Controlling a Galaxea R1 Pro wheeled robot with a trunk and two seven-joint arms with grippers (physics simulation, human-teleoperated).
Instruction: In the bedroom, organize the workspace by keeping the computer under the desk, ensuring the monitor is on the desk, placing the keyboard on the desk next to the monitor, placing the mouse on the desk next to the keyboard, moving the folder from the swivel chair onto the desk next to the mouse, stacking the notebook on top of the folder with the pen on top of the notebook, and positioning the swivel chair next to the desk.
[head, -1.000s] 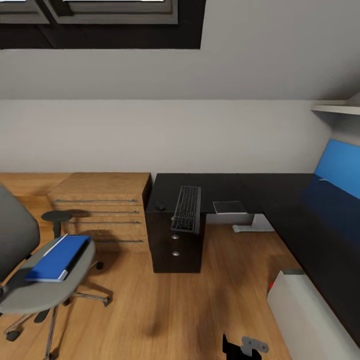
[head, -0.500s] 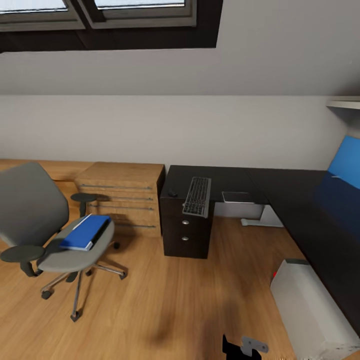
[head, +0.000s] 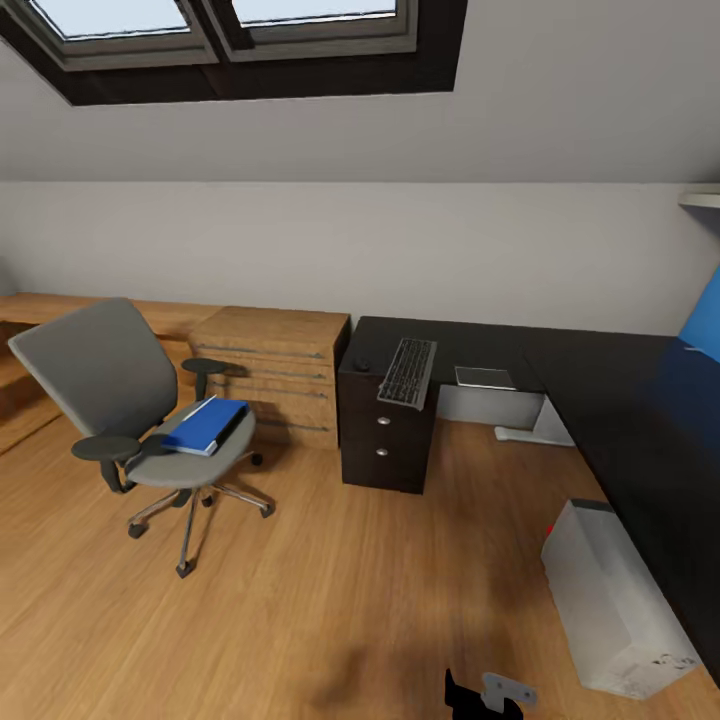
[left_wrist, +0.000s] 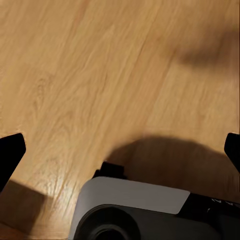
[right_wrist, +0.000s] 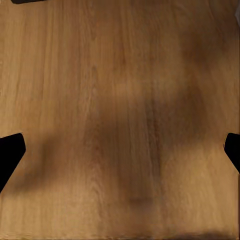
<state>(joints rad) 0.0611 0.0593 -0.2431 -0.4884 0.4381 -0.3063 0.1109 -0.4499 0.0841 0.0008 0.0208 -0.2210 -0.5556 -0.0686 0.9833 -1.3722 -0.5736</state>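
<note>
A grey swivel chair (head: 120, 385) stands on the floor at the left, and a blue folder (head: 205, 425) lies on its seat. The black L-shaped desk (head: 600, 385) runs along the back and right. A dark keyboard (head: 408, 372) lies on it, overhanging the front edge, with a small black mouse (head: 362, 364) to its left and a flat grey notebook (head: 485, 377) to its right. The blue monitor (head: 703, 325) shows at the right edge. The white computer (head: 615, 600) stands on the floor by the desk. My left gripper (left_wrist: 120, 150) and right gripper (right_wrist: 120, 150) hang open over bare floor.
A wooden chest of drawers (head: 275, 375) stands between chair and desk. The desk's black drawer unit (head: 385, 445) reaches the floor. Skylights (head: 230, 30) sit in the sloping ceiling. Open wooden floor (head: 330, 600) lies between me and the furniture.
The whole head view has shifted: the camera pulled back and turned left, so the chair, desk and computer show smaller and more fully. The things themselves have not moved.
</note>
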